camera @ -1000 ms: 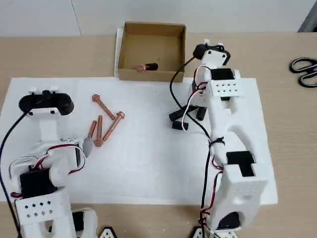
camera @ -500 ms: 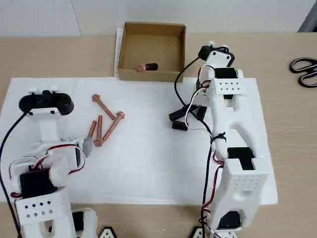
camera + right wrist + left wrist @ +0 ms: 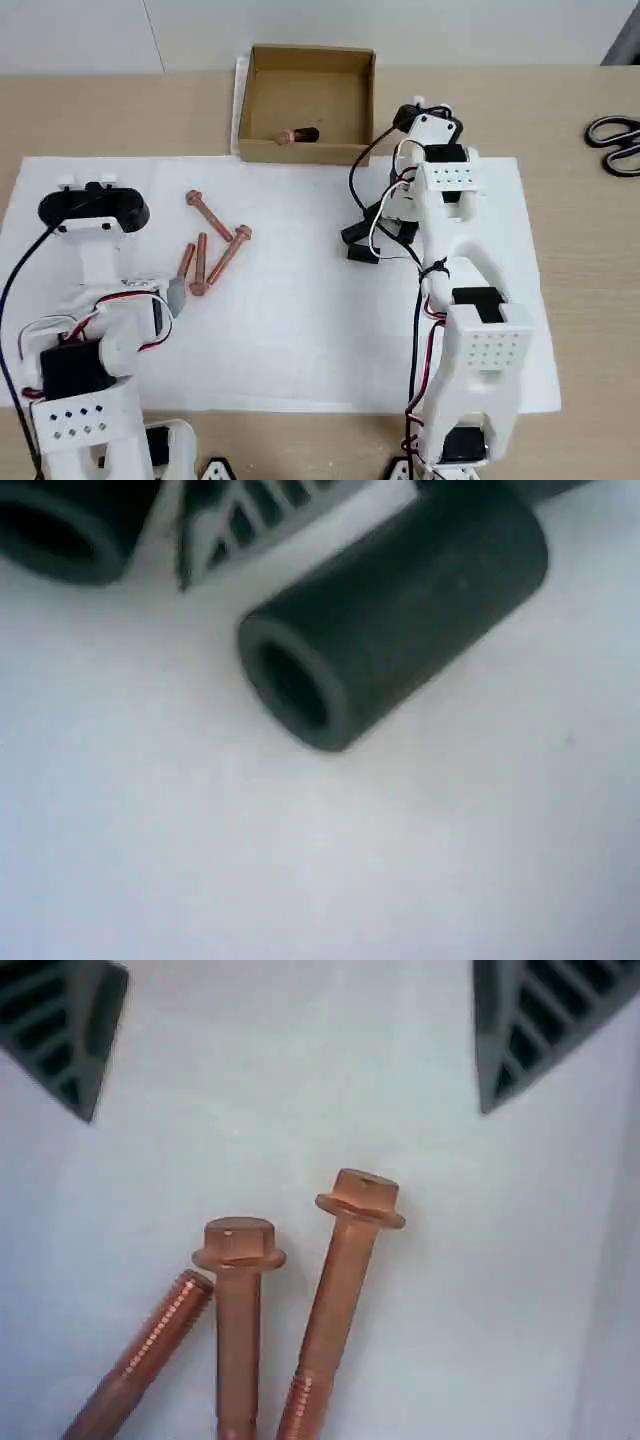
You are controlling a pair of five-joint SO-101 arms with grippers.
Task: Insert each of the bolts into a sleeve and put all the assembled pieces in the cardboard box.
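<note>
Right claw (image 3: 392, 215) has pulled back from the cardboard box (image 3: 310, 60) and now sits low over a sleeve (image 3: 390, 615); can't tell its grip state. Left claw (image 3: 285, 1090) is spread wide above the bolts (image 3: 345, 1290), unmoved. One assembled piece (image 3: 297, 135) is boxed; next sleeve pickup is probably starting.

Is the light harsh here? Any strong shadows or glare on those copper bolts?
High view: even light, only soft shade inside the box. Left wrist view: the bolts show a mild sheen along their shafts, no hard glare. Right wrist view: the sleeve casts a faint, soft shadow on the sheet.
</note>
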